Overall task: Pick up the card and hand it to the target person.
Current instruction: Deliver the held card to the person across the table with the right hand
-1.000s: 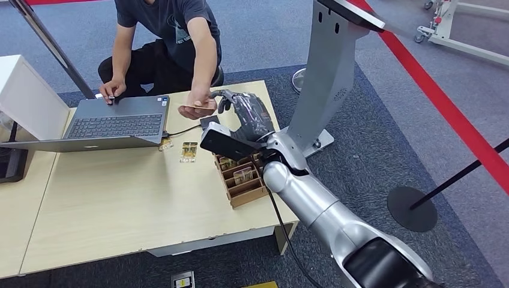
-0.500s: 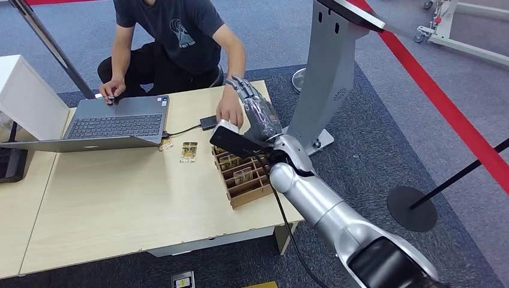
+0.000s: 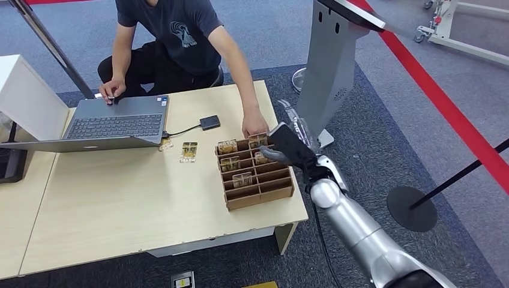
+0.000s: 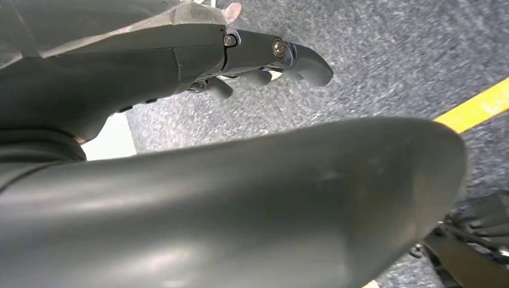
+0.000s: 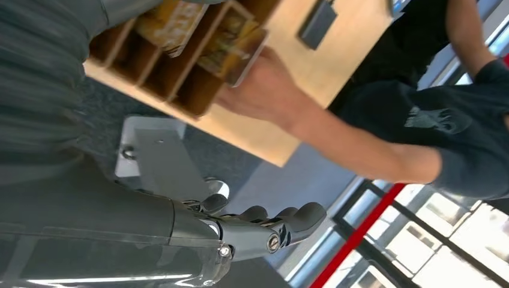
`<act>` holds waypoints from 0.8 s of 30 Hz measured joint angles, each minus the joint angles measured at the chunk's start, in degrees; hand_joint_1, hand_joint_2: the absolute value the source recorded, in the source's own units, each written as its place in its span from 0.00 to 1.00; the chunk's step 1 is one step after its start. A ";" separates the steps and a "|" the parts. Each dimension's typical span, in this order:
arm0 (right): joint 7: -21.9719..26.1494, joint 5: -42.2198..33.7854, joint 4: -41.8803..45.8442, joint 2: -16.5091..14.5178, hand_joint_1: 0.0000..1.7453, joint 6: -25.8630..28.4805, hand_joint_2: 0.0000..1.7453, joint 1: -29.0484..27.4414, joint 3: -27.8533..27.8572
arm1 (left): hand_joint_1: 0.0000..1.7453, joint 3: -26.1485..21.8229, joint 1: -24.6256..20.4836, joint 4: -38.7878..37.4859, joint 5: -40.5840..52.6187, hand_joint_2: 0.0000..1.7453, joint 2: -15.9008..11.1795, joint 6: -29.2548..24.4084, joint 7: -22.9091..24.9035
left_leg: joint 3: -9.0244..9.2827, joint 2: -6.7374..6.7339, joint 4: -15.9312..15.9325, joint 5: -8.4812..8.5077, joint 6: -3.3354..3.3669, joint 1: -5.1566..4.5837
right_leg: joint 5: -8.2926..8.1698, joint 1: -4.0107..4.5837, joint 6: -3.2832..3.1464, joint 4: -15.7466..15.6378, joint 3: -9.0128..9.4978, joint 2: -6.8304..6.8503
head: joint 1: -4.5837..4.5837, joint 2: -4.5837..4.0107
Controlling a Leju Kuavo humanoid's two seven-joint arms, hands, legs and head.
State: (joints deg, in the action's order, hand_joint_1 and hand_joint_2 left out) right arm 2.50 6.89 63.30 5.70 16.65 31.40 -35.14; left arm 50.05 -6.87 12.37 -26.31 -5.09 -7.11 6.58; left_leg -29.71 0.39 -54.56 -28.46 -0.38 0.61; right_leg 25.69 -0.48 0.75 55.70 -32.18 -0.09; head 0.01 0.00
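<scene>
Beside the table's right edge, the empty right hand (image 3: 287,144) hangs with fingers spread, while the person's hand (image 3: 254,128) sets the card (image 3: 259,140) into the rack (image 3: 255,171), so handover looks done.

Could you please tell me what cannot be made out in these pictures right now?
- Print on the cards in the wooden box: too small in the head view.
- Laptop screen: faces away from the head view.
- Card under the person's hand: partly covered by it.
- Left hand fingers: mostly hidden by its own grey cover in the left wrist view.
</scene>
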 joint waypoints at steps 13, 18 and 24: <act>-10.54 1.01 20.57 11.49 0.00 -7.55 1.00 -17.76 8.77 | 0.00 0.00 0.17 -0.11 0.10 0.00 -0.45 -1.26 -0.79 | 0.05 -0.02 0.00 -0.14 -0.01 0.00 | 0.13 0.00 -0.07 0.01 0.03 0.00 | -0.01 0.00; -11.33 2.21 26.11 12.71 0.00 -8.90 1.00 -19.94 10.57 | 0.00 0.02 -0.75 -0.11 0.38 0.00 -0.47 -1.35 -0.19 | 0.07 -0.03 0.01 -0.13 -0.01 0.01 | 0.13 0.00 -0.07 0.02 0.04 0.00 | 0.00 0.00; -11.14 2.36 30.09 12.91 0.00 -11.09 1.00 -21.09 11.38 | 0.00 0.03 -1.51 -0.11 1.04 0.00 -0.61 -1.33 0.41 | 0.06 -0.03 0.01 -0.13 -0.01 0.01 | 0.13 0.00 -0.07 0.03 0.04 0.00 | -0.01 0.00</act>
State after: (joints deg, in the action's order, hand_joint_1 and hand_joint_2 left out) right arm -8.64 9.24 93.39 18.61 5.56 10.31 -23.76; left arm 50.09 -8.38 12.26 -25.27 -5.69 -8.44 6.99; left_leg -29.65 0.36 -54.55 -28.60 -0.39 0.61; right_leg 25.83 -0.48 0.68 55.74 -32.14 -0.09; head 0.01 0.00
